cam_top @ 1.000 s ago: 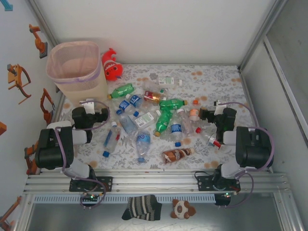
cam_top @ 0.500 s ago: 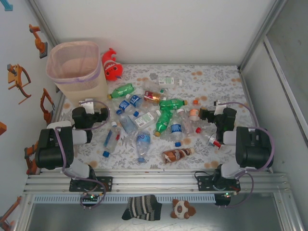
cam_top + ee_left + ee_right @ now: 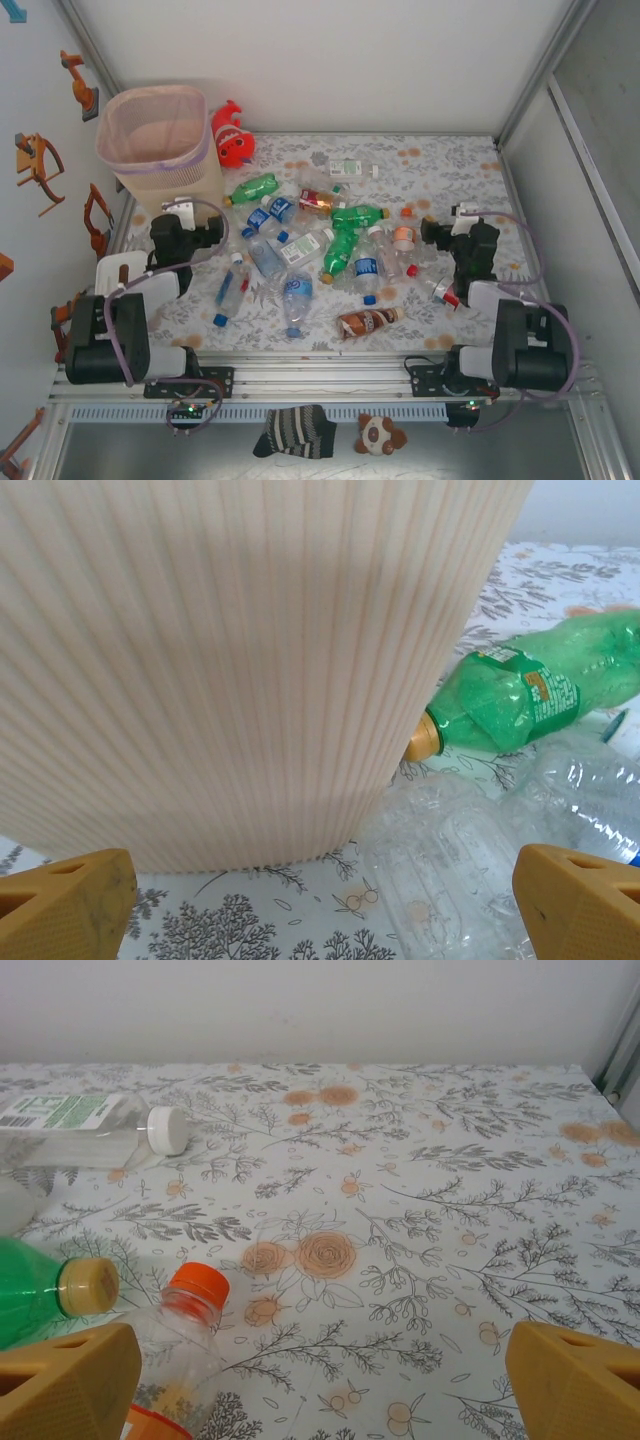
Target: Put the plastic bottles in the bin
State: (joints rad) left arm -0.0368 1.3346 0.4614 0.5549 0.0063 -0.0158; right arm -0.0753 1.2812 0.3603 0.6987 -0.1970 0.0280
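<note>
Plastic bottles (image 3: 300, 250) are all lying out on the desk (image 3: 450, 160), so I am judging the job as barely begun: roughly fifteen are waiting to be moved.

Nearest my arms' bases, a brown bottle (image 3: 367, 321) is lying on its side. Beyond it the main scatter is spreading across the middle of the desk: crushed clear ones with blue labels and caps, green ones, a red-labelled one.

The left gripper (image 3: 320, 905) is hanging low with its jaws wide apart and gripping nothing. It is facing the ribbed wall of the bin (image 3: 230, 660), with a crumpled clear bottle (image 3: 440, 860) just ahead and a yellow-capped green bottle (image 3: 520, 690) close beside the bin's foot. The right gripper (image 3: 320, 1380) is also showing its jaws apart and empty, looking over an orange-capped bottle (image 3: 190, 1310).

Farthest back, at the left corner, the bin is standing upright, tall, translucent pale pink, with a perforated band under a rolled rim. From above its inside is looking bare. A fish plush (image 3: 232, 135) is sitting just beside it.
</note>
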